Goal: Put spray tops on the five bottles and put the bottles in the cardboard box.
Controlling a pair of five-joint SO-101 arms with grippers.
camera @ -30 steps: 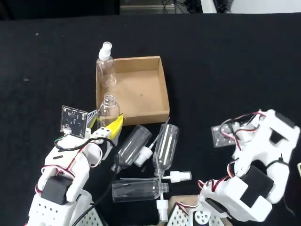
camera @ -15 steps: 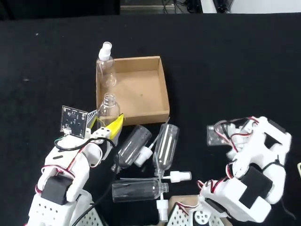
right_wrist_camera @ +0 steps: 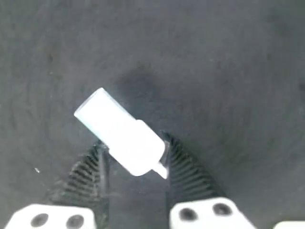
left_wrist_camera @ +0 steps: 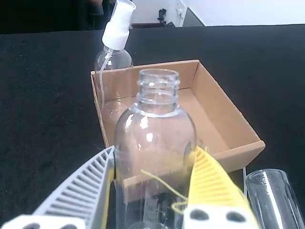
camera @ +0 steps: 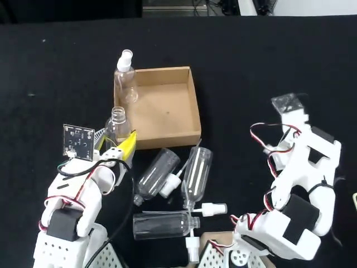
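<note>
My left gripper (left_wrist_camera: 155, 160) is shut on a clear open-necked bottle (left_wrist_camera: 155, 129), held upright just outside the near left corner of the cardboard box (camera: 194, 106). The high view has that bottle (camera: 117, 124) above the yellow finger (camera: 128, 144). A bottle with a white spray top (camera: 125, 72) stands at the box's far left corner. My right gripper (right_wrist_camera: 133, 148) is almost closed above a white spray top (right_wrist_camera: 121, 133) on bare black table. The right arm (camera: 304, 162) stands right of the box.
Three capless bottles lie on the table in front of the box (camera: 158, 170) (camera: 198, 170) (camera: 162, 225). Loose white spray tops lie among them (camera: 209, 209) (camera: 192, 248) (camera: 172, 183). The black table is open to the right and at the back.
My left gripper has shifted a little to the left and away with the bottle. The right arm has turned at the wrist.
</note>
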